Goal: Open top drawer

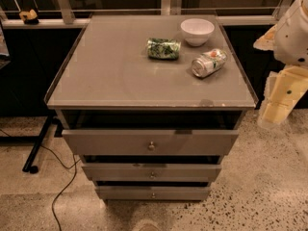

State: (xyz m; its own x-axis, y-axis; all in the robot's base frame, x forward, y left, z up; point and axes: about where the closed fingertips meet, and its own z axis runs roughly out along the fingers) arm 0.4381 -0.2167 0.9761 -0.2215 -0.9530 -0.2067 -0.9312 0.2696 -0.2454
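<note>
Knob (151, 146) at the centre of the top drawer (110, 142), directly under the tabletop (120, 71) and already partly out, deserves a square, straight pull, though the gripper (283, 96) hangs well apart at far right, its grasp open and empty.

high front view, hand (275, 110) at right

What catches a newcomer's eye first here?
The top drawer of the grey cabinet stands pulled partway out at centre. On top sit a white bowl, a green can and a tipped silver can. The robot's cream hand hangs at the right edge, beside the cabinet.
</note>
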